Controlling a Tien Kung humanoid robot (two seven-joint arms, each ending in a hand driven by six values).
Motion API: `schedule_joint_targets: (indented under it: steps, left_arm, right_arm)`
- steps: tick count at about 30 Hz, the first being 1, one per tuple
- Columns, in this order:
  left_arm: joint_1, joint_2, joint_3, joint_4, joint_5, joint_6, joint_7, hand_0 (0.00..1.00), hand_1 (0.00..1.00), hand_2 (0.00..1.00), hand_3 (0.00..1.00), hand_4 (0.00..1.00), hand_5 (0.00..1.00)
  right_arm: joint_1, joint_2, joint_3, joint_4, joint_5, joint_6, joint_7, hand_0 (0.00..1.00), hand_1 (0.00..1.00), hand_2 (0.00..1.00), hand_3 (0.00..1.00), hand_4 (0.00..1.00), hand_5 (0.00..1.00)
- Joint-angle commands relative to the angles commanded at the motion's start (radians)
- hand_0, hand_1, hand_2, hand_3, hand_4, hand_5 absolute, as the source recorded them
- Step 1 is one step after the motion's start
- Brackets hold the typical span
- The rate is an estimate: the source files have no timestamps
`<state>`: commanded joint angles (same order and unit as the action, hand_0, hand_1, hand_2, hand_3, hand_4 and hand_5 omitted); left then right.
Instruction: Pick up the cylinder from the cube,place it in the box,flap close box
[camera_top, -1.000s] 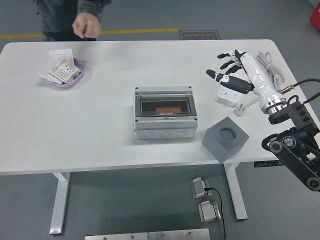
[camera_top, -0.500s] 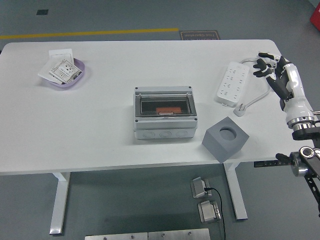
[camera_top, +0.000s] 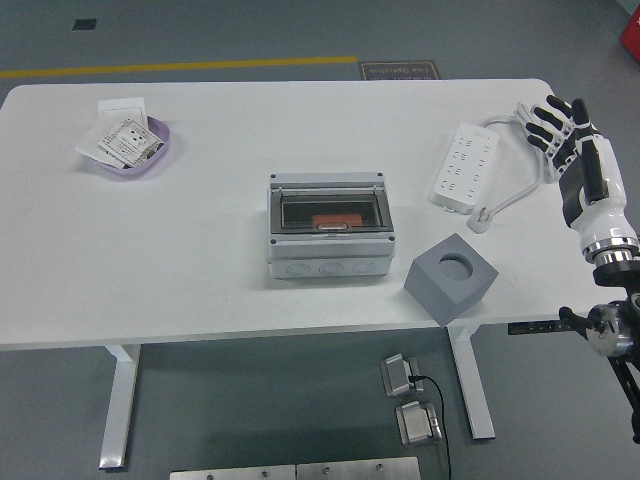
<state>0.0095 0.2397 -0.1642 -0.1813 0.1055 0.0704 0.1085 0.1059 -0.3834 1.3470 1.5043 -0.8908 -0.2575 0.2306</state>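
While the right hand (camera_top: 565, 130) hangs with fingers spread and empty at the table's right edge, the box (camera_top: 328, 228) sits lid-down mid-table, well to its left, beyond the hollow cube (camera_top: 451, 277), an orange shape, perhaps the cylinder, showing inside.

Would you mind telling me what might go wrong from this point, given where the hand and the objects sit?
The right hand hovers open at the table's right edge beside the white power strip and its cable; a sweep inward might snag them. The grey cube with a round socket slightly overhangs the near edge of the white table, so a nudge could tip it off. The grey box with a clear lid looks shut; any further push seems needless.
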Motion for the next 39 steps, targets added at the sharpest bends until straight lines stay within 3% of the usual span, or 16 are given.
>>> schedule_joint_targets:
  steps: [10, 11, 12, 22, 23, 28, 29, 34, 35, 39]
  left_arm:
    - [-0.002, 0.005, -0.014, 0.001, 0.007, 0.000, 0.001, 0.612, 0.625, 0.575, 0.566, 0.584, 0.110]
    - [-0.002, 0.005, -0.011, 0.001, 0.005, 0.000, 0.000, 0.612, 0.625, 0.575, 0.566, 0.584, 0.112]
    - [-0.002, 0.006, -0.009, 0.001, 0.002, 0.000, 0.000, 0.612, 0.625, 0.575, 0.566, 0.584, 0.112]
    - [-0.003, 0.003, 0.001, 0.001, -0.008, -0.001, 0.001, 0.612, 0.625, 0.575, 0.566, 0.585, 0.112]
    - [-0.003, 0.003, 0.001, 0.001, -0.009, -0.001, 0.001, 0.612, 0.626, 0.576, 0.567, 0.589, 0.116]
    - [-0.003, 0.001, 0.002, 0.000, -0.008, -0.001, 0.000, 0.612, 0.626, 0.576, 0.567, 0.589, 0.116]
    - [-0.002, 0.001, 0.002, 0.000, -0.008, -0.001, 0.000, 0.613, 0.626, 0.576, 0.567, 0.590, 0.118]
    - [-0.001, -0.001, 0.002, -0.001, -0.006, -0.001, 0.000, 0.613, 0.626, 0.576, 0.567, 0.590, 0.118]
    - [-0.001, -0.001, 0.003, -0.001, -0.006, -0.001, 0.000, 0.613, 0.627, 0.577, 0.567, 0.591, 0.119]
    - [0.001, -0.005, 0.007, -0.002, -0.006, 0.000, 0.001, 0.613, 0.627, 0.577, 0.567, 0.591, 0.119]
  right_arm:
    - [-0.006, 0.003, 0.018, 0.005, 0.031, -0.010, 0.019, 0.895, 0.827, 0.887, 0.903, 0.998, 0.998]
    - [-0.005, 0.004, 0.018, 0.005, 0.032, -0.015, 0.023, 0.888, 0.789, 0.809, 0.886, 0.998, 0.998]
    - [-0.003, 0.005, 0.018, 0.005, 0.033, -0.019, 0.028, 0.888, 0.789, 0.809, 0.886, 0.998, 0.998]
    - [0.030, 0.025, 0.010, -0.030, -0.003, -0.113, 0.101, 0.865, 0.748, 0.770, 0.854, 0.998, 0.985]
    - [0.033, 0.027, 0.011, -0.035, -0.018, -0.124, 0.108, 0.772, 0.647, 0.684, 0.744, 0.998, 0.980]
    - [0.043, 0.054, 0.021, -0.075, -0.103, -0.168, 0.142, 0.772, 0.647, 0.684, 0.744, 0.998, 0.980]
    - [0.043, 0.059, 0.018, -0.082, -0.110, -0.171, 0.145, 0.706, 0.577, 0.616, 0.652, 0.957, 0.822]
    - [0.047, 0.087, -0.016, -0.113, -0.173, -0.169, 0.126, 0.706, 0.577, 0.616, 0.652, 0.957, 0.822]
    - [0.049, 0.091, -0.024, -0.118, -0.195, -0.165, 0.114, 0.660, 0.532, 0.603, 0.622, 0.925, 0.709]
    - [0.057, 0.097, -0.040, -0.134, -0.267, -0.158, 0.085, 0.660, 0.532, 0.603, 0.622, 0.925, 0.709]
